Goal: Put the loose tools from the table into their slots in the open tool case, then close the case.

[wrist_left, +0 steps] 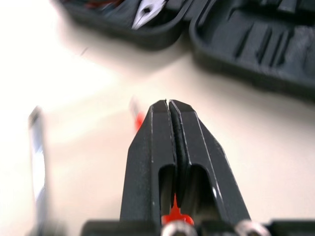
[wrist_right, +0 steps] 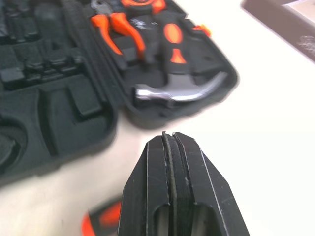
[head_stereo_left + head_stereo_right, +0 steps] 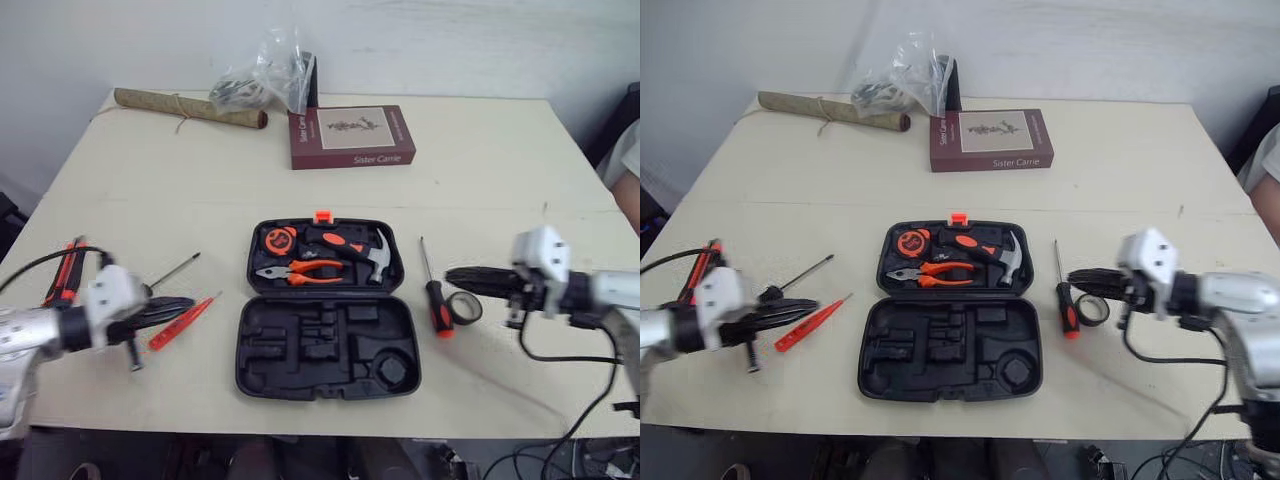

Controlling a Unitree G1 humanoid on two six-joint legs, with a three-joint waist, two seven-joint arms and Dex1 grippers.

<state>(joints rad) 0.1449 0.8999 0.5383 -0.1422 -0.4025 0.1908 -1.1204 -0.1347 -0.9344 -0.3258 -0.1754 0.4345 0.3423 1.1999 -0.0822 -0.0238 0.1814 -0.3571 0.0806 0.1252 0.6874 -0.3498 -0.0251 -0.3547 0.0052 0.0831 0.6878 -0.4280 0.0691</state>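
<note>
Left tool (image 3: 182, 306): black fingers (image 1: 147, 147) pressed together, nothing between them. It hovers low over a slim red screwdriver (image 3: 183, 323), which lies diagonally on the desk (image 3: 480, 170) left of the tool case (image 3: 325, 345)

Right tool (image 3: 452, 278): likewise closed and empty. Its tips are above the black tape roll (image 3: 466, 307), just beside the black-and-red-handled screwdriver (image 3: 433, 295), right of the case

Judgement: the step in hand is the first pick
- Fingers must part before either tool descends
- Red screwdriver: thin, smooth plastic. Set fingers across the shaft at mid-length so it cannot pivot
- Tape roll: flat rubbery ring. Pinch its wall, one finger through the hole

Case: matte black moulded plastic, lying open and flat
- Far half holds the tape measure (image 3: 275, 240), orange-grip pliers (image 3: 300, 272) and chrome-headed hammer (image 3: 368, 252)
- Near half has empty recesses, one of them round, probably for the tape

A thin metal-shafted screwdriver (image 3: 175, 270) lies near the left tool. An orange-and-black tool (image 3: 65, 270) sits at the desk's left edge, type unclear
</note>
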